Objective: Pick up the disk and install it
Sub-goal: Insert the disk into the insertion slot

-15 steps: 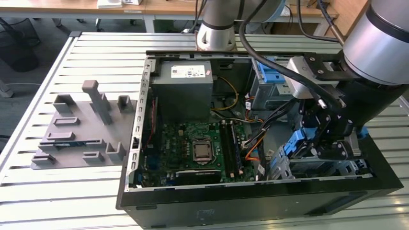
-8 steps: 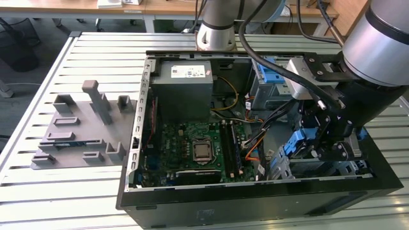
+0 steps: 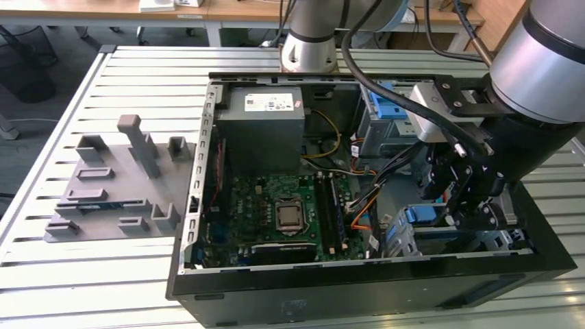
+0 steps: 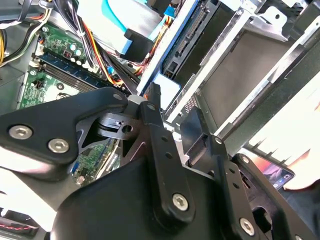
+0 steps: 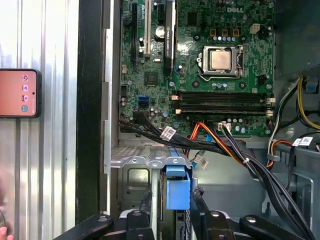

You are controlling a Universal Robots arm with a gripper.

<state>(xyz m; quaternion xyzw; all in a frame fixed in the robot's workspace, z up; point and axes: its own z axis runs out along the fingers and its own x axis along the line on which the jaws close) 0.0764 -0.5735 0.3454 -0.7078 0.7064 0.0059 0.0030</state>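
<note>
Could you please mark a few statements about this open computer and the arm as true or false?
1. The computer case lies open on a slatted metal table. True.
2. The gripper hangs outside the case. False: it reaches inside it, by the drive cage.
3. A cooler covers the processor. False: it is bare.
4. A phone with a red screen lies on the table beside the case. True.
</note>
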